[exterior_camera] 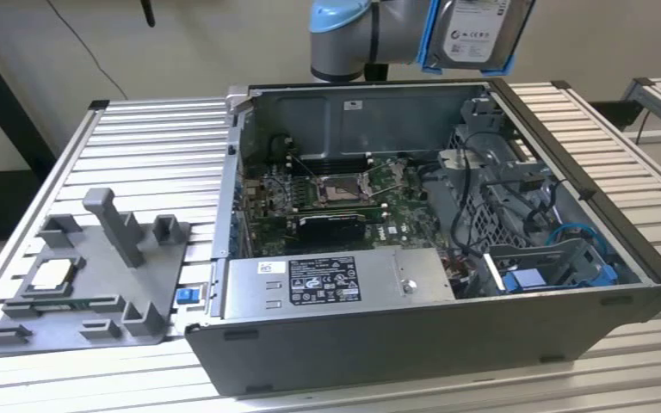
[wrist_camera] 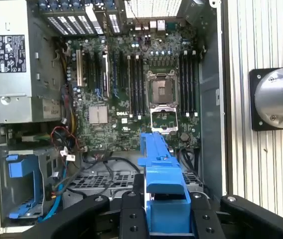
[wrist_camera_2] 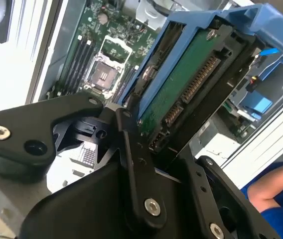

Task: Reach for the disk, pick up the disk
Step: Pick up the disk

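The disk (exterior_camera: 477,34) hangs high above the far rim of the open computer case (exterior_camera: 423,335), under the arm's wrist at the top of the exterior view, white label facing out, blue frame around it. In the second wrist view my gripper (wrist_camera_2: 169,144) is shut on the disk (wrist_camera_2: 181,84), whose green circuit-board side and connector row show. The black fingers (wrist_camera_2: 129,149) clamp it at its edges. In the first wrist view the disk's blue frame (wrist_camera: 160,164) sticks out from between the fingers (wrist_camera: 131,209), over the motherboard.
Inside the case lie the motherboard with its processor socket (exterior_camera: 342,188), a power supply (exterior_camera: 319,280) and a fixed blue bracket (exterior_camera: 526,280). A grey fixture (exterior_camera: 113,284) holding a processor chip (exterior_camera: 52,274) stands on the exterior view's left. A person's arm (wrist_camera_2: 276,189) shows beside the case.
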You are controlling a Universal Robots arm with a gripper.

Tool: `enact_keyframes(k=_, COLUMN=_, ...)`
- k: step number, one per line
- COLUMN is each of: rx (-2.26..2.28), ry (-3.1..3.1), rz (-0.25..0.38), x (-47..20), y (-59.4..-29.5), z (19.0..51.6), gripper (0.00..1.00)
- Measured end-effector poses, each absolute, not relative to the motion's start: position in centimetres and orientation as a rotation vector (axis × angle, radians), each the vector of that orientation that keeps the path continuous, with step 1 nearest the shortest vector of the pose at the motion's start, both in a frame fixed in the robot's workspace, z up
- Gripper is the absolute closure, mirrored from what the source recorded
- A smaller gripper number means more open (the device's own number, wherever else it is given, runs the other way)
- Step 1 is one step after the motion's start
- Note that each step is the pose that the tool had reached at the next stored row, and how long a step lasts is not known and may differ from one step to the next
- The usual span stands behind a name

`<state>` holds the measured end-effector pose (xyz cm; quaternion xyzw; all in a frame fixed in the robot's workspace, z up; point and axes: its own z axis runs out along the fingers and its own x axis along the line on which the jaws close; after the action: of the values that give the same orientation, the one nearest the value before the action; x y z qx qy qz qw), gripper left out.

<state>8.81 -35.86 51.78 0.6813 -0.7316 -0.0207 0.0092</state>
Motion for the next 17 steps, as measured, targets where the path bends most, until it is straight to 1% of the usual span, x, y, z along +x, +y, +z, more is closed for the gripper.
enact_keyframes(k=5, rx=2.125, ry=-2.282, rz=-0.057, x=10.0, y=-35.9, z=51.7, gripper=1.0)
enact_keyframes(k=10, rx=2.111, ry=-2.268, rz=-0.023, x=10.6, y=-35.9, z=51.4, gripper=1.0)
enact_keyframes(k=17, rx=2.11, ry=-2.268, rz=-0.021, x=10.7, y=-35.9, z=51.3, gripper=1.0)
